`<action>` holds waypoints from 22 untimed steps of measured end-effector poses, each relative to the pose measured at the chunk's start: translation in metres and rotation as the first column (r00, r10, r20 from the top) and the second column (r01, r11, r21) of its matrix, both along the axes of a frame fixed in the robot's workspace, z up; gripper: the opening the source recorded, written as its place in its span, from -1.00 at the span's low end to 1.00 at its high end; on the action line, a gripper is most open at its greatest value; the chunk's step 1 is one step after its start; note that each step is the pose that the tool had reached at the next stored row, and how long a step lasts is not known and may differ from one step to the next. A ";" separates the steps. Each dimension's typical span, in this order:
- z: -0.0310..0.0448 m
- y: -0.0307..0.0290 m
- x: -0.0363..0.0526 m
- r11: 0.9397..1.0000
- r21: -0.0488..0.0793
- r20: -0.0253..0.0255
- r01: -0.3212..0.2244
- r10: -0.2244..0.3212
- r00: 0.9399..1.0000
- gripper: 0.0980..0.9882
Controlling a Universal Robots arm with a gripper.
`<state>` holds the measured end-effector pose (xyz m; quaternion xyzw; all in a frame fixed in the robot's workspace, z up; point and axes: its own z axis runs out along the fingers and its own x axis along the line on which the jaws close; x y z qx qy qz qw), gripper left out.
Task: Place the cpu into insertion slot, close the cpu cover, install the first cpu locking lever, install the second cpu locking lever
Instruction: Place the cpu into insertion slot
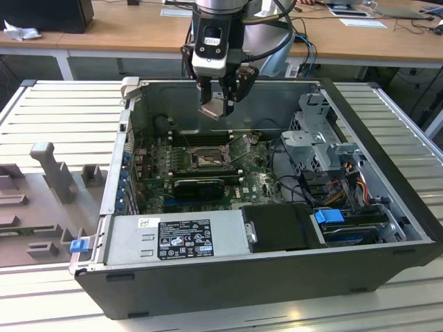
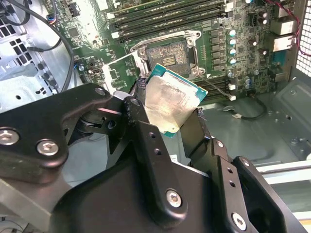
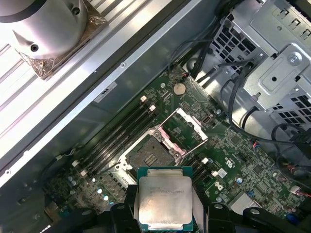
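Your gripper (image 1: 220, 104) pinches the cpu (image 3: 163, 200) by its edges, likely to keep both faces untouched; it hangs high over the open computer case (image 1: 242, 283), above the motherboard (image 3: 233, 145); the insertion slot (image 3: 148, 156) lies bare below, its cpu cover (image 3: 193, 122) swung up, leaving the way in free.

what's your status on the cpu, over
Gripper shut on the cpu, hovering above the motherboard. Insertion slot empty, cpu cover swung open. Nothing seen between cpu and slot.
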<state>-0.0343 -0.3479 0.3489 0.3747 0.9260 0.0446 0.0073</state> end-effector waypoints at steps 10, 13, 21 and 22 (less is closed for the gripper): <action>-0.0009 0.0000 0.0000 1.000 0.000 0.000 0.015 -0.015 1.000 -0.03; -0.0022 0.0000 -0.0001 0.999 0.000 0.000 0.042 -0.042 0.999 -0.03; -0.0057 0.0000 -0.0018 0.991 0.000 0.000 0.131 -0.131 0.991 -0.03; -0.0058 0.0000 -0.0019 0.991 0.000 0.000 0.132 -0.132 0.991 -0.03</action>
